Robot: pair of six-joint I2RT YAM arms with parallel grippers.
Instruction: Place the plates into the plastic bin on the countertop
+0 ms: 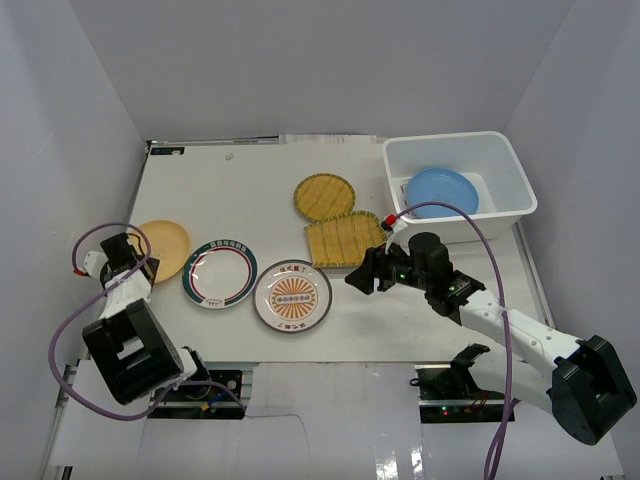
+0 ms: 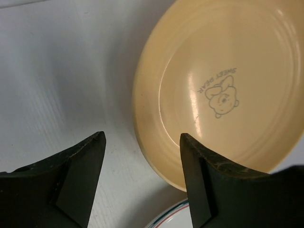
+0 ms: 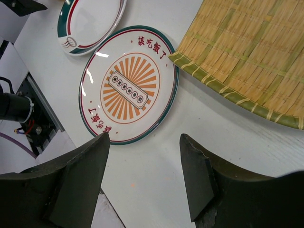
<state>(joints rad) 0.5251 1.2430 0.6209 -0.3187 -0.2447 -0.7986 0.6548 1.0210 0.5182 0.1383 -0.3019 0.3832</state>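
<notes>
A blue plate (image 1: 441,191) lies in the white plastic bin (image 1: 519,180) at the back right. On the countertop (image 1: 250,185) lie a round woven plate (image 1: 325,196), a squarish woven plate (image 1: 345,240), two white patterned plates (image 1: 292,296) (image 1: 219,272) and a yellow-orange plate (image 1: 165,247). My right gripper (image 1: 362,277) is open and empty, just right of the sunburst plate (image 3: 128,85), near the squarish woven plate's corner (image 3: 247,52). My left gripper (image 1: 118,255) is open and empty at the yellow-orange plate's rim (image 2: 223,90).
White enclosure walls stand at the left, back and right. The arm bases and cables sit at the near edge. In the left wrist view the rim of a patterned plate (image 2: 171,216) lies just below the yellow-orange plate.
</notes>
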